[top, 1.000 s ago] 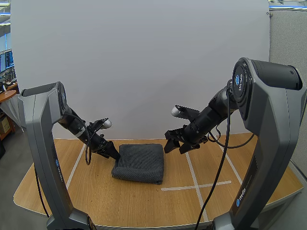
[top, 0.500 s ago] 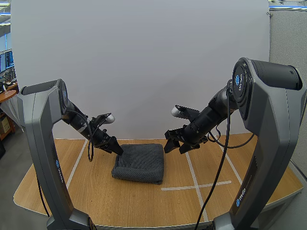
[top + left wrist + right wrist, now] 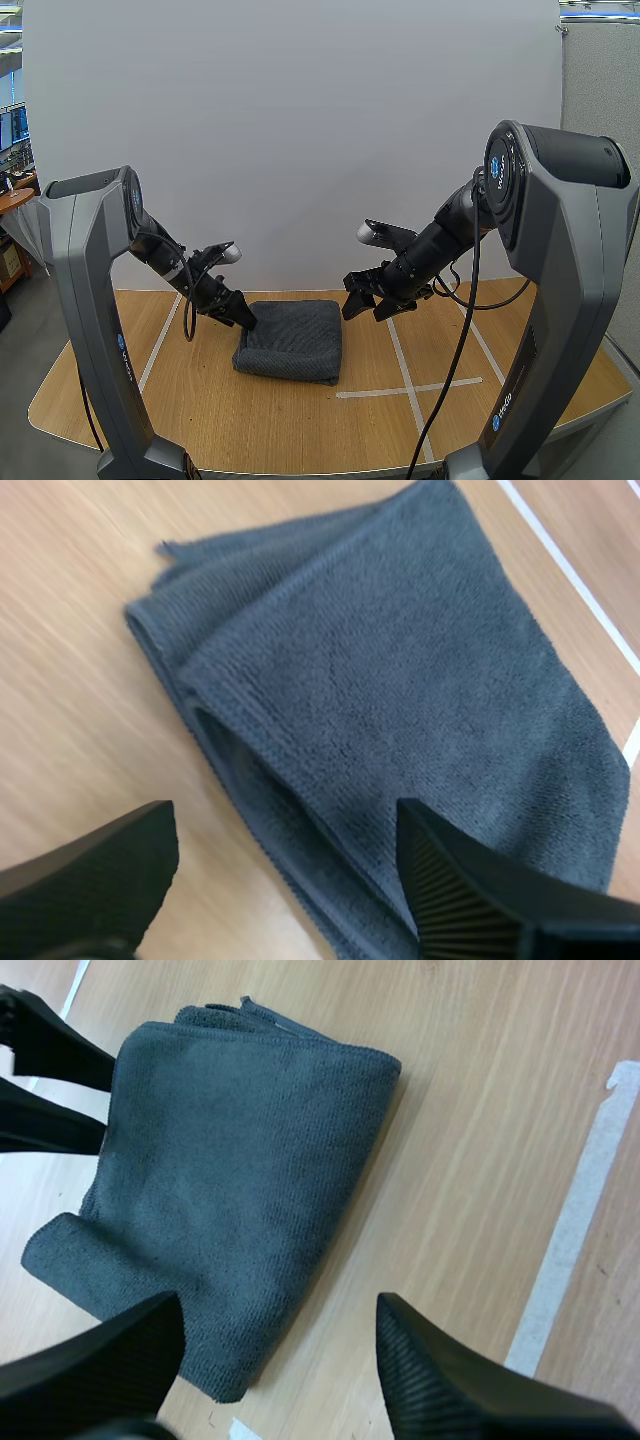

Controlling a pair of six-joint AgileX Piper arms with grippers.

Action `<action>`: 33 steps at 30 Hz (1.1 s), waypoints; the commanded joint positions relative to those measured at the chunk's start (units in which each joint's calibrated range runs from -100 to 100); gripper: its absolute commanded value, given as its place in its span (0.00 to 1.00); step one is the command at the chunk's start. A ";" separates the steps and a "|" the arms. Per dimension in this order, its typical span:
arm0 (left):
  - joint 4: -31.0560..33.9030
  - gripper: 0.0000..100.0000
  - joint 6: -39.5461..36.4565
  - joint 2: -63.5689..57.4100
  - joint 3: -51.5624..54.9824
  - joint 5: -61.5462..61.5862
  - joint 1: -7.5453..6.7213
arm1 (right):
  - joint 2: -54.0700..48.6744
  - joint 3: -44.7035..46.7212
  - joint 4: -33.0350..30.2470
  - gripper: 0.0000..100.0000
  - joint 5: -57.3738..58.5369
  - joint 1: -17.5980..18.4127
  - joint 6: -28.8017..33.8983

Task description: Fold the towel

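Apparently finishing off the towel [image 3: 290,340], lying folded on the table [image 3: 200,420].
Hovering, jaws apart, with left gripper [image 3: 238,315] at its ten o'clock, right gripper [image 3: 365,308] at two; probably the towel still needs adjusting with the left.

My left gripper [image 3: 285,830] hangs over the folded grey towel [image 3: 400,670].
Fingers [image 3: 100,870] spread wide, the towel's layered edge between them, wooden table [image 3: 70,700] alongside.

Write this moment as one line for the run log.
towel: folded, lying on table | left gripper: open, over towel's left edge | right gripper: open, right of towel, above table | nothing held
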 commanded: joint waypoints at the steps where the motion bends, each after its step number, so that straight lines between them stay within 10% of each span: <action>1: -0.50 1.00 -1.60 3.53 0.08 0.51 -1.24 | -1.07 -0.27 0.08 0.91 0.74 -0.25 -0.06; 17: -2.98 1.00 -2.01 3.73 2.87 0.51 -3.30 | -1.07 -0.27 0.08 0.91 0.39 -0.25 -0.15; 20: -2.87 0.75 -2.01 3.73 2.97 0.51 -3.50 | -1.07 -0.27 0.08 0.91 0.38 -0.25 -0.15; 25: -2.49 0.00 -2.12 3.68 2.97 0.51 -3.12 | -1.07 -0.27 0.08 0.91 0.38 -0.25 -0.15; 33: -2.70 0.00 -1.44 0.80 2.97 0.51 -1.32 | -1.07 -0.27 0.08 0.91 0.38 -0.25 -0.15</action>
